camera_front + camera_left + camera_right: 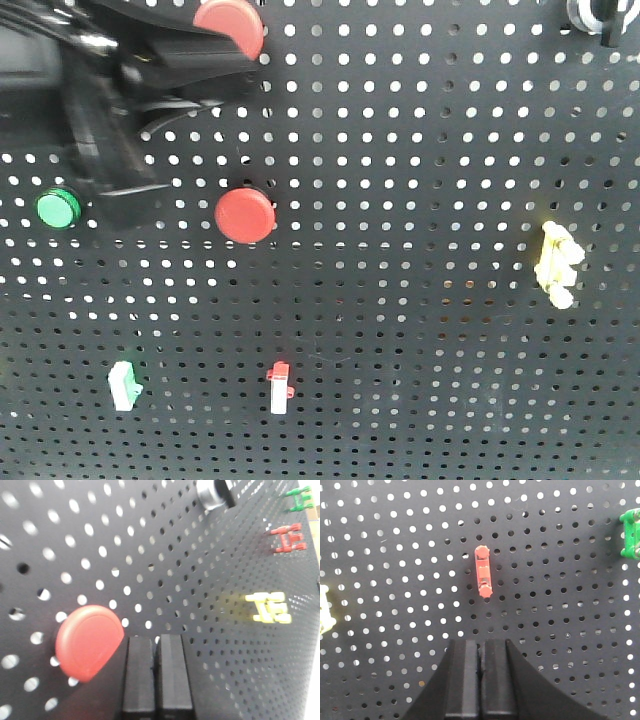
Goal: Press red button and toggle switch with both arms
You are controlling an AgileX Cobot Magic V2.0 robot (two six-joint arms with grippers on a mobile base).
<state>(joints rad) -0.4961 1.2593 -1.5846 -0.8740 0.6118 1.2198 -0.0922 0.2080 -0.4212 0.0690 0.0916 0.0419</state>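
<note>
The large flat red button (pixel 228 24) sits at the top of the black pegboard (pixel 420 200). My left gripper (pixel 245 75) reaches in from the upper left, just below that button. In the left wrist view the left gripper (pixel 155 641) is shut and empty, its tips close to the board just right of the red button (pixel 89 642). The toggle switch (pixel 588 14), with a silver ring and black knob, is cut off at the top right corner; it also shows in the left wrist view (pixel 214 493). My right gripper (pixel 481 642) is shut and empty, facing the board below a small red switch (pixel 483 578).
A smaller red button with a black collar (pixel 244 215) and a green button (pixel 58 208) sit mid-left. A pale yellow toggle (pixel 555 263) is at the right. A green-white switch (pixel 125 385) and a white red-tipped switch (pixel 280 387) are low down.
</note>
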